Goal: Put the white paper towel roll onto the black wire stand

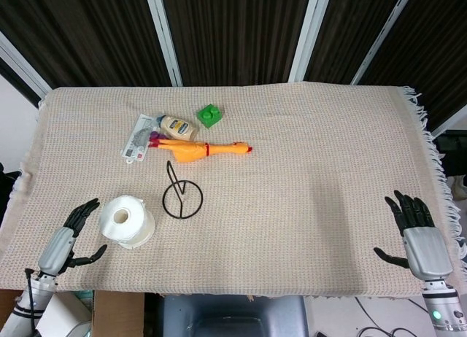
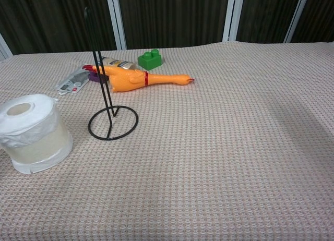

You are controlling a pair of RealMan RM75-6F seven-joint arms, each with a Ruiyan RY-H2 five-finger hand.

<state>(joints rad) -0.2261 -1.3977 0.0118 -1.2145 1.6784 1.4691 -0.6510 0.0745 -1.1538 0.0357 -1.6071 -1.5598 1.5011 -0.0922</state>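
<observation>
Head view: the left robot hand (image 1: 67, 241), fingers spread and holding nothing, sits just beside the paper towel roll (image 1: 126, 220); probably the reach step. Right robot hand (image 1: 419, 240) idle, released. Chest view: the roll stands near the wire stand (image 2: 109, 95), needing a grasp, then lifting over its upright rod

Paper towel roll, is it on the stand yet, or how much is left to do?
Not yet. The white paper towel roll stands on end on the cloth beside the bare black wire stand. The left hand is open next to the roll, holding nothing; the right hand is open, far away. Gripping, lifting and threading remain.
</observation>
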